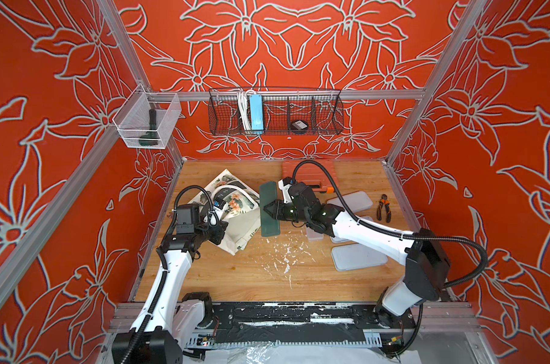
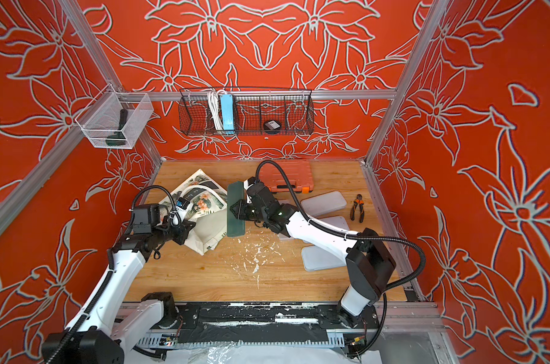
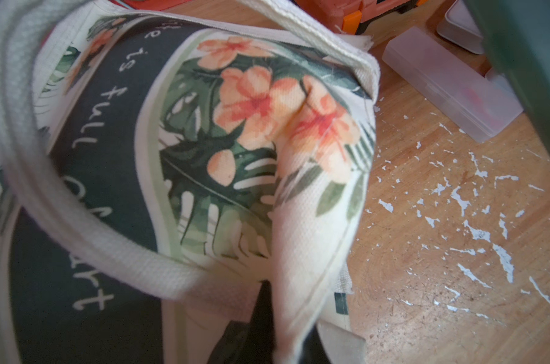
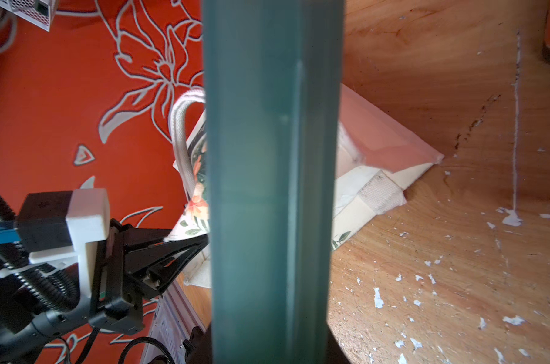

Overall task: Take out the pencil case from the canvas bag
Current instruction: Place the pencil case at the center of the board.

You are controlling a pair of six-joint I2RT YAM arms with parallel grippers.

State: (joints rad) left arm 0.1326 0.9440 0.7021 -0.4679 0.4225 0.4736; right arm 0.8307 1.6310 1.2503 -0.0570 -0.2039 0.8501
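The canvas bag (image 1: pixel 235 234) (image 2: pixel 204 228) lies crumpled at the left of the wooden table, its flower print and white lettering facing up (image 3: pixel 235 126). My left gripper (image 1: pixel 219 232) (image 2: pixel 185 232) is shut on a fold of the bag's cream cloth near its edge. The pencil case (image 1: pixel 269 209) (image 2: pixel 235 209), long and dark green, is outside the bag, just to its right and held off the table. My right gripper (image 1: pixel 265 209) (image 2: pixel 234 211) is shut on its middle. In the right wrist view the pencil case (image 4: pixel 270 189) fills the centre and hides the jaws.
An orange tool case (image 1: pixel 311 176) stands at the back. Several pale grey cases (image 1: pixel 358 257) lie at the right, partly under my right arm, with pliers (image 1: pixel 384 208) beyond. A translucent box (image 3: pixel 450 85) lies near the bag. White paint flecks (image 1: pixel 286 258) mark the table's middle.
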